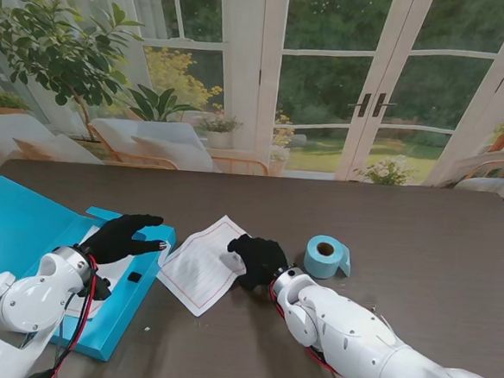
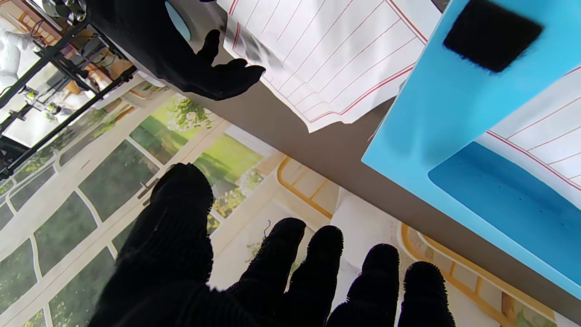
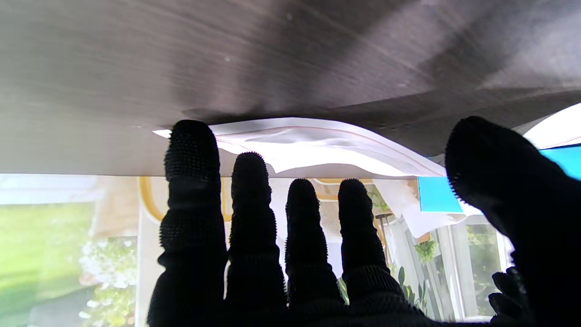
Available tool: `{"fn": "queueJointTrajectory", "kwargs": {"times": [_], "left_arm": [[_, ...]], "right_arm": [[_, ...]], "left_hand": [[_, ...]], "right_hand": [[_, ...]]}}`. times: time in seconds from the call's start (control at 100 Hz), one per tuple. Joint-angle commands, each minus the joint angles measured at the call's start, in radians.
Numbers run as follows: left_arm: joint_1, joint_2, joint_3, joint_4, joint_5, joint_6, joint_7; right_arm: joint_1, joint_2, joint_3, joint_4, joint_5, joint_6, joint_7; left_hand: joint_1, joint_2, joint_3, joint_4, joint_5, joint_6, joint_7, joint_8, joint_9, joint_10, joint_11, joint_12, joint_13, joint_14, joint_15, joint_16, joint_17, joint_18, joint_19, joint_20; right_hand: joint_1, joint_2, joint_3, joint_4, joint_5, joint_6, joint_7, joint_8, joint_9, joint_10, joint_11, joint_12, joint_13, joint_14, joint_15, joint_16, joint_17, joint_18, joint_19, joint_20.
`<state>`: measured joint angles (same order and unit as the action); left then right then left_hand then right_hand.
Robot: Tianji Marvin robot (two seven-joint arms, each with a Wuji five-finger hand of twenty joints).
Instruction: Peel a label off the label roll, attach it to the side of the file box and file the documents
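At the far left of the dark table (image 1: pixel 421 244) lies the blue file box (image 1: pixel 12 224), opened flat, with a ruled sheet lying inside it and a small black square patch (image 1: pixel 134 277) on its flap. The left hand (image 1: pixel 121 237) hovers over the box's right part, palm down, its gloved fingers (image 2: pixel 281 254) stretched out and spread apart, closed on nothing; from the stand view I cannot tell whether the fingertips touch the box, and the left wrist view shows them clear of it, against the windows. Just right of the box's edge, a loose ruled document (image 1: pixel 202 264) with red margin lines lies on the table, turned at an angle, one corner close beside the box. The right hand (image 1: pixel 259 259) sits at the paper's right edge, fingers (image 3: pixel 193 181) extended and side by side, thumb held apart; the right wrist view shows the sheet's edge bowed up off the table just beyond the fingertips, with the index tip at or against it. To the right of that hand stands the blue label roll (image 1: pixel 325 256), near the wrist, untouched.
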<state>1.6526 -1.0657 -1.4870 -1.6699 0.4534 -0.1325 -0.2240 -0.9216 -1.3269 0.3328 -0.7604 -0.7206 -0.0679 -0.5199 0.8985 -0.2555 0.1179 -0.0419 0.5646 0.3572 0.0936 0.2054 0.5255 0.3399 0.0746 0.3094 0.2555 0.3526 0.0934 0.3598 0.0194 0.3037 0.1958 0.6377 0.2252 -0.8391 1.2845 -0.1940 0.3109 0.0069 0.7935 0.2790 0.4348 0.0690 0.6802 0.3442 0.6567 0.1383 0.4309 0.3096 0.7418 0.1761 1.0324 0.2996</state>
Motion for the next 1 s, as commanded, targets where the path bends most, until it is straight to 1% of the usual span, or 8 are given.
{"fn": "queueJointTrajectory", "kwargs": {"times": [0.0,0.23,0.35,0.59,0.66,0.72,0.85,0.99], "left_arm": [[0.006,0.000,-0.003,-0.009,-0.005,0.005,-0.024],[0.013,0.001,-0.009,-0.017,-0.012,0.010,-0.036],[0.016,0.002,-0.011,-0.021,-0.016,0.014,-0.041],[0.019,0.004,-0.014,-0.027,-0.021,0.022,-0.055],[0.020,0.004,-0.015,-0.030,-0.023,0.024,-0.058],[0.021,0.005,-0.016,-0.031,-0.024,0.026,-0.060],[0.024,0.005,-0.018,-0.035,-0.027,0.032,-0.065],[0.023,0.004,-0.013,-0.035,-0.035,0.042,-0.065]], "right_arm": [[0.002,-0.015,-0.009,0.014,0.002,-0.010,0.006],[0.011,-0.044,-0.028,0.067,0.024,-0.033,-0.016],[0.015,-0.060,-0.039,0.104,0.035,-0.055,-0.034],[0.028,-0.129,-0.074,0.251,0.065,-0.108,-0.151],[0.032,-0.155,-0.086,0.300,0.077,-0.121,-0.194],[0.033,-0.175,-0.090,0.333,0.089,-0.132,-0.223],[0.034,-0.203,-0.091,0.375,0.101,-0.141,-0.291],[0.031,-0.190,-0.064,0.343,0.095,-0.127,-0.309]], "left_hand": [[0.029,0.047,-0.022,0.025,-0.004,-0.020,-0.008,0.004,-0.028,-0.017,-0.012,-0.011,-0.016,-0.022,-0.014,-0.008,-0.024,-0.024,-0.026,-0.011],[0.030,0.054,-0.031,0.026,-0.003,-0.019,-0.008,0.004,-0.026,-0.018,-0.012,-0.011,-0.014,-0.021,-0.013,-0.008,-0.022,-0.023,-0.025,-0.012],[0.032,0.057,-0.035,0.027,-0.004,-0.020,-0.009,0.004,-0.027,-0.018,-0.012,-0.011,-0.013,-0.021,-0.013,-0.008,-0.022,-0.022,-0.025,-0.012],[0.033,0.069,-0.044,0.028,-0.003,-0.021,-0.009,0.004,-0.025,-0.017,-0.012,-0.011,-0.011,-0.019,-0.013,-0.008,-0.022,-0.022,-0.024,-0.012],[0.033,0.073,-0.048,0.028,-0.002,-0.021,-0.009,0.004,-0.024,-0.015,-0.011,-0.011,-0.010,-0.020,-0.012,-0.008,-0.021,-0.022,-0.024,-0.012],[0.033,0.075,-0.051,0.028,-0.003,-0.021,-0.009,0.003,-0.023,-0.016,-0.011,-0.011,-0.009,-0.020,-0.012,-0.008,-0.021,-0.020,-0.024,-0.012],[0.035,0.081,-0.056,0.029,-0.004,-0.021,-0.010,0.003,-0.024,-0.015,-0.012,-0.011,-0.008,-0.018,-0.012,-0.008,-0.021,-0.021,-0.024,-0.012],[0.036,0.090,-0.062,0.029,-0.004,-0.021,-0.011,0.003,-0.021,-0.014,-0.011,-0.011,-0.009,-0.018,-0.013,-0.008,-0.021,-0.019,-0.023,-0.012]], "right_hand": [[0.006,0.020,0.028,-0.005,-0.047,-0.014,0.009,-0.005,-0.033,-0.022,0.014,0.009,-0.036,-0.008,0.010,0.004,-0.512,-0.021,0.002,0.005],[0.031,0.122,0.038,0.011,-0.026,-0.027,0.021,-0.001,-0.010,-0.033,0.020,0.011,-0.024,-0.010,0.016,0.005,-0.504,-0.025,0.008,0.008],[0.051,0.120,0.053,0.017,0.028,-0.044,0.035,0.005,0.039,-0.054,0.025,0.012,0.007,-0.015,0.024,0.006,-0.493,-0.027,0.012,0.010],[0.126,0.109,0.129,0.032,0.341,-0.120,0.047,0.030,0.323,-0.121,0.022,0.014,0.190,-0.058,0.062,0.017,-0.387,-0.052,0.054,0.023],[0.171,0.090,0.148,-0.094,0.410,-0.153,0.119,-0.113,0.424,-0.129,0.003,0.010,0.266,-0.077,0.071,0.028,-0.337,-0.064,0.076,0.025],[0.204,0.053,0.166,-0.142,0.459,-0.176,0.180,-0.169,0.502,-0.127,-0.006,-0.001,0.324,-0.092,0.082,0.036,-0.296,-0.072,0.095,0.028],[0.300,0.039,0.164,-0.183,0.551,-0.219,0.301,-0.248,0.668,-0.115,-0.043,-0.010,0.449,-0.115,0.112,0.059,-0.195,-0.092,0.143,0.029],[0.328,0.007,0.195,-0.190,0.602,-0.245,0.363,-0.249,0.771,-0.102,-0.060,0.035,0.557,-0.122,0.141,0.090,-0.096,-0.106,0.179,0.017]]}}
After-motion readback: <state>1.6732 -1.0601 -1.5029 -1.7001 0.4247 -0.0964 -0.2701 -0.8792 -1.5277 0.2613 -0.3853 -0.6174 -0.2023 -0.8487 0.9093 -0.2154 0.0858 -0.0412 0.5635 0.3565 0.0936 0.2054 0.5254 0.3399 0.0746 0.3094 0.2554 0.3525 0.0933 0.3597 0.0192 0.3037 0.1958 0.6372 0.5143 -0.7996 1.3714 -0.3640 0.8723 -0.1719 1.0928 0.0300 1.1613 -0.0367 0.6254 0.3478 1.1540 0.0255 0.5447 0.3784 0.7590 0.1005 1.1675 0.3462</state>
